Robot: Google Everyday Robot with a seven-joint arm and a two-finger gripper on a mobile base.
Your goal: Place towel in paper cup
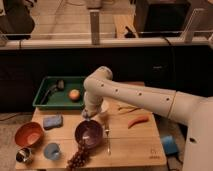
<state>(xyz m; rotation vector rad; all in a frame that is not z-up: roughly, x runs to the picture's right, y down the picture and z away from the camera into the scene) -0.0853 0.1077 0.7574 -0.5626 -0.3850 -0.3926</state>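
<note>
1. Gripper [88, 114] hangs just above the far rim of the purple bowl [89, 133] on the wooden tabletop [135, 145]; its state I cannot tell.
2. Towel and paper cup I cannot make out.
3. Green tray [55, 102] holds an orange fruit [74, 94].
4. Blue sponge [52, 121] lies left of the bowl.

The gripper [88, 114], at the end of a smooth, matt white plastic arm [135, 97], is positioned over a pale matt wood table [135, 145]. Just below it, a glossy purple bowl [89, 133] is seen; far to its left, a shiny metal cup [23, 155].
</note>
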